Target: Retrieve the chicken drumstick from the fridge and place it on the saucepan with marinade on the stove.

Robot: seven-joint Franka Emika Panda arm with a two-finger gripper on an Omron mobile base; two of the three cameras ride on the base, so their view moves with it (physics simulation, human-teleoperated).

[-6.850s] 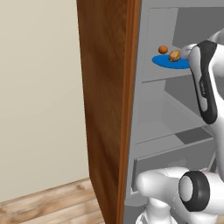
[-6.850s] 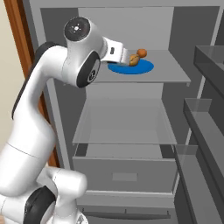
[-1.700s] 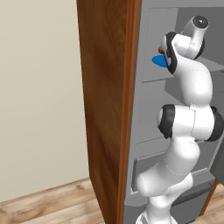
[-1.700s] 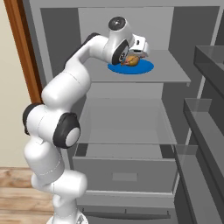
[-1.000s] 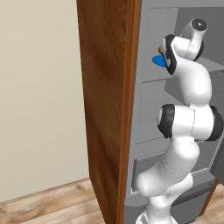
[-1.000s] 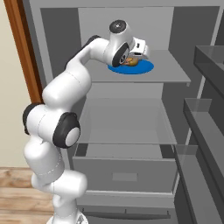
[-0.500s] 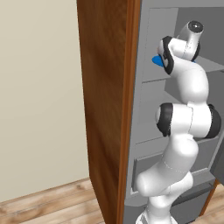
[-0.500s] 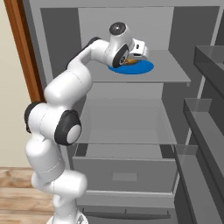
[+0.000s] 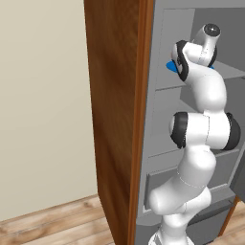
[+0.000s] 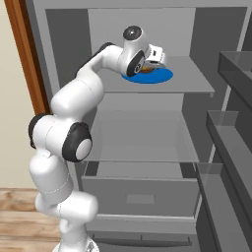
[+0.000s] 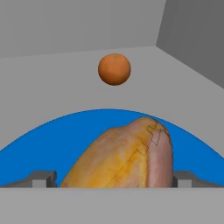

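Observation:
The fridge point(image 10: 197, 86) stands open. On its upper shelf lies a blue plate point(image 10: 158, 76) with the orange-brown chicken drumstick point(image 11: 127, 153) on it. My gripper point(image 11: 113, 179) is open and low over the plate, with one fingertip on each side of the drumstick, whose near end lies between them. In the right base view the gripper point(image 10: 147, 68) hangs from the arm over the plate's middle. A sliver of the plate point(image 9: 170, 65) shows past the arm in the left base view. The saucepan, marinade and stove are out of view.
A round orange fruit point(image 11: 114, 69) sits on the shelf behind the plate. Below are a second shelf point(image 10: 142, 142) and a drawer point(image 10: 140, 197). Door shelves point(image 10: 236, 64) jut out on the right. The wooden side panel point(image 9: 117, 119) bounds the left.
The hand has crept slightly lower and closer over the drumstick. Its jaws have stayed open.

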